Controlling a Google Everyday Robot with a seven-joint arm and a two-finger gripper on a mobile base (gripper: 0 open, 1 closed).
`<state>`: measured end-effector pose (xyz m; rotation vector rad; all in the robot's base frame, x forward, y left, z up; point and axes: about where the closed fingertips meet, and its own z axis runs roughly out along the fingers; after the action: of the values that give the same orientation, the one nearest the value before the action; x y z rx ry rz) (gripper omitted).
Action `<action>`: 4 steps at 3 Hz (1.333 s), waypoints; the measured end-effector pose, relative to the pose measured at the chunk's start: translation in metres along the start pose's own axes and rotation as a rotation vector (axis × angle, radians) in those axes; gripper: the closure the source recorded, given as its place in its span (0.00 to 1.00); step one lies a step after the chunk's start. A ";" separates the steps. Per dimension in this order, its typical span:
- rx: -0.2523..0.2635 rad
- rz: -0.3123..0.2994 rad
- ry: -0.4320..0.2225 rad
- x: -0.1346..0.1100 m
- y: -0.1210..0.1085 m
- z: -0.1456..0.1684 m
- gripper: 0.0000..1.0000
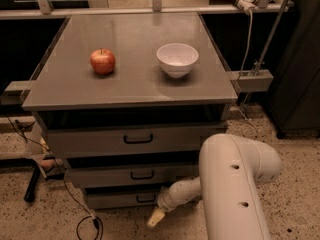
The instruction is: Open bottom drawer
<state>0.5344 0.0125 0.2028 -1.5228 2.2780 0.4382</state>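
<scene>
Bottom drawer (112,200) sits lowest in the desk (135,86), long axis running left to right, front facing us. The hand (155,217) hangs just below-right of its handle (146,198); whether it's clenched, I cannot tell.

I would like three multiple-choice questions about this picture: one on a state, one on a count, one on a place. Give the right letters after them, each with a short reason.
1. The bowl is:
A. upright
B. upside down
C. on its side

2. How many drawers does the cabinet have?
A. two
B. three
C. five

3. The end effector is:
A. inside the bowl
B. on the cabinet top
C. low, in front of the bottom drawer

Answers:
1. A, its open mouth faces up.
2. B, three grey fronts show, each with a black handle.
3. C, it is right of that drawer's handle, near the floor.
</scene>
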 end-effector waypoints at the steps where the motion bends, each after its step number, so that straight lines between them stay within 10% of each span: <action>1: 0.024 -0.008 0.001 -0.003 -0.006 -0.009 0.00; 4: 0.028 -0.018 0.017 -0.003 0.005 0.026 0.00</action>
<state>0.5344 0.0281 0.1815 -1.5382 2.2718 0.3878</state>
